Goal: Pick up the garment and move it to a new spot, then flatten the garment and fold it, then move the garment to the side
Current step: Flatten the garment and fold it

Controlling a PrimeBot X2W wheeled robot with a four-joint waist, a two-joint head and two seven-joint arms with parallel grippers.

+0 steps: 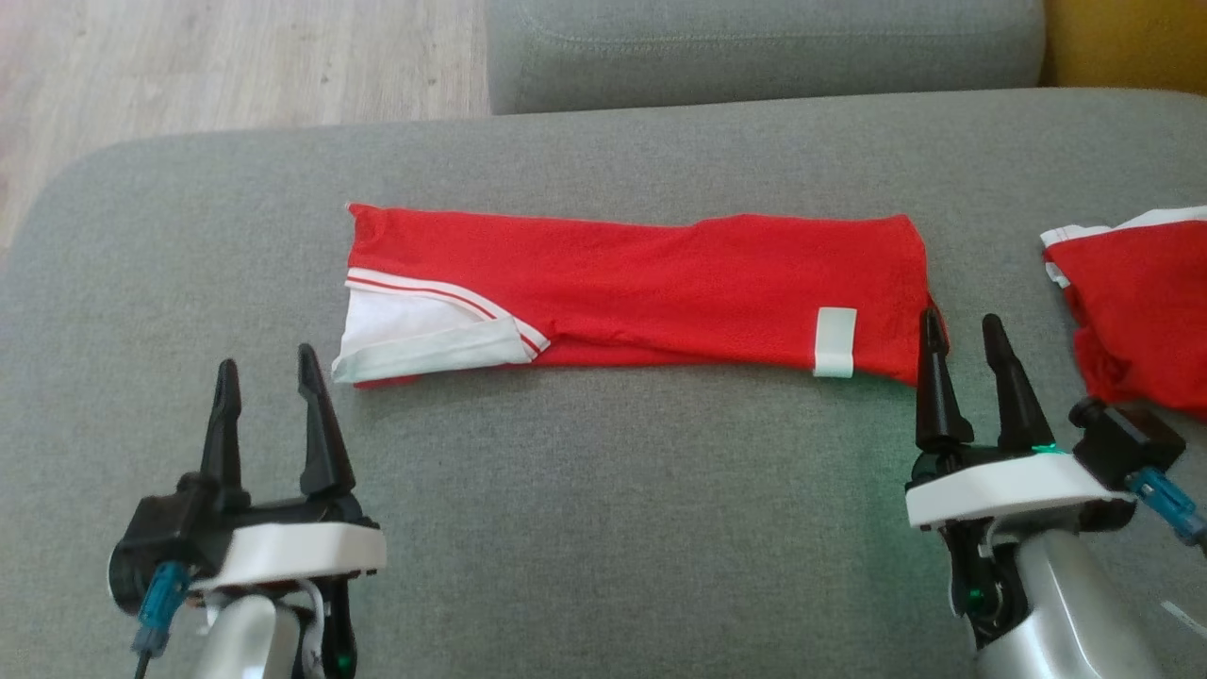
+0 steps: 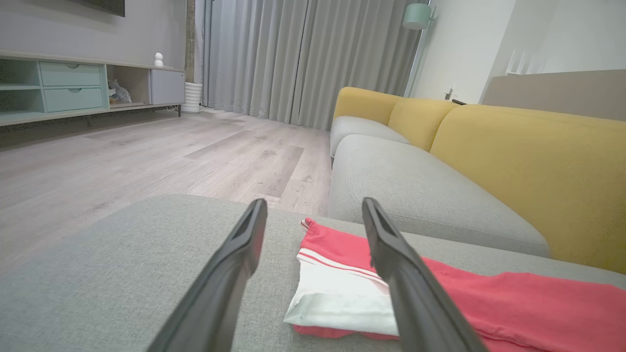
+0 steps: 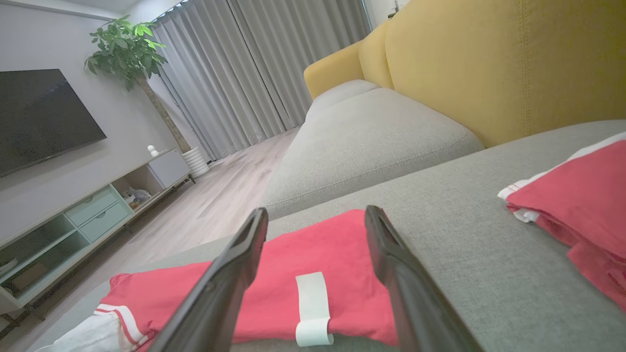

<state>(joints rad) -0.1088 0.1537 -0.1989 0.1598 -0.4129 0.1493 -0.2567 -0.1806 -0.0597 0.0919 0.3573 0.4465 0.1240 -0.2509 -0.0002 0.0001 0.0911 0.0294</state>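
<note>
Grey cushion stretches wide around the folded garment; both arms' jaws stand open.

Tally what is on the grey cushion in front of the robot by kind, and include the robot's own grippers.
Red garments: 2, the long folded garment and the second garment at the right edge.
Grippers: 2, the left gripper and the right gripper, both with jaws open and holding nothing.
Total: 4
</note>
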